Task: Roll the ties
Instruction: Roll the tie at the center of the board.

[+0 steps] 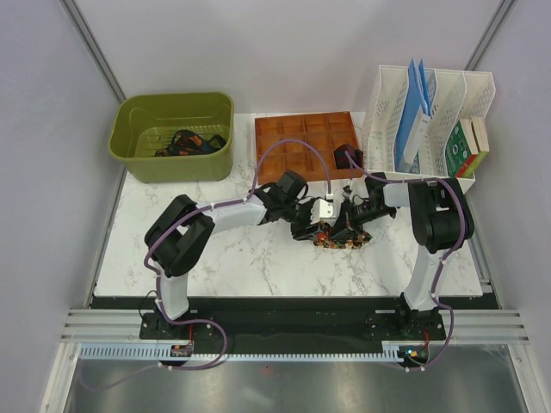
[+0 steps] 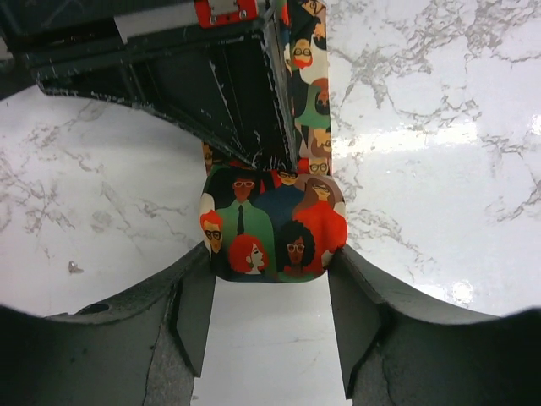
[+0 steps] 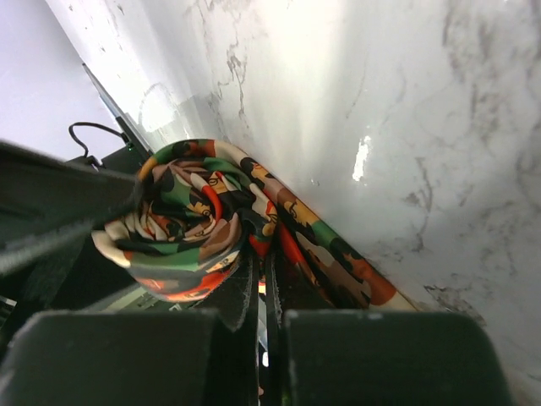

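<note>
The tie [image 2: 272, 227], printed with faces in red, green and orange on black, lies near the middle of the table [image 1: 258, 258]. Most of it is wound into a fat roll, and a short flat strip runs out from the roll along the marble. We see the left gripper [image 2: 270, 283] set round that roll from one side. Its jaws stand fairly wide, and the tips of its fingers [image 2: 196, 313] are closing on the roll's two flanks, but it doesn't hold the roll yet. The right gripper [image 3: 264, 294] meets it from the other side. Its jaws are drawn almost together, with only a thin slit between the fingers [image 3: 406, 355], and we see folds of the tie pinched in that slit just under the roll's spiral end. In the top view the two grippers sit close together over the tie, both arms reaching inward from their bases.

At the far left of the table stands a green bin [image 1: 138, 146] with a few dark ties [image 1: 185, 142] loose in it. Beside it to the right lies a brown tray [image 1: 293, 138] of square compartments, and a dark roll [image 1: 347, 157] sits in one at its right edge. Right of the tray stands a white rack [image 1: 387, 103] holding blue folders [image 1: 417, 103] and a green box [image 1: 461, 148]
</note>
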`<state>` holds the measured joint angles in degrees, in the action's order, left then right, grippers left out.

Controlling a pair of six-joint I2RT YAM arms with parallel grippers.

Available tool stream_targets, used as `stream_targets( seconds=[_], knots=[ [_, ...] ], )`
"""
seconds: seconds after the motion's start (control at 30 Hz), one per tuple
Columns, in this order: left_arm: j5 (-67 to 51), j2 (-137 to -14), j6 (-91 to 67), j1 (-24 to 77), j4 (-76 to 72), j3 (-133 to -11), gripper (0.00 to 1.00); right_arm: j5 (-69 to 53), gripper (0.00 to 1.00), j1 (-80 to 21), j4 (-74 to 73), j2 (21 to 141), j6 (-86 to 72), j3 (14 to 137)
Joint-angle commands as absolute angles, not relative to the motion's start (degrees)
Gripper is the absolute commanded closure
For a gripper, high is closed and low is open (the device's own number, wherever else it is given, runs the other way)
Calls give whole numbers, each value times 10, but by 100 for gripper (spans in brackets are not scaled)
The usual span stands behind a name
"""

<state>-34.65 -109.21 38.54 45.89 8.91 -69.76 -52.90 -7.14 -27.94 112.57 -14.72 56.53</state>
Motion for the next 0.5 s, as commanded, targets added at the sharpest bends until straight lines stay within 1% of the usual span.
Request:
stream_targets(
  seconds=[0.0,0.13,0.3,0.4,0.47],
  knots=[
    [-387,-1110,373,489,65,-752,41,-413,100,-92,-258,1155,-119,568],
    [-362,-1145,356,508,68,-773,44,-424,100,-98,-252,1155,-122,569],
    [-338,-1199,323,527,98,-814,44,-443,100,-104,-245,1152,-123,567],
    [-325,-1209,322,533,110,-810,44,-451,99,-105,-245,1147,-120,567],
    [-312,-1214,323,535,119,-809,48,-459,97,-104,-246,1143,-120,567]
  ],
)
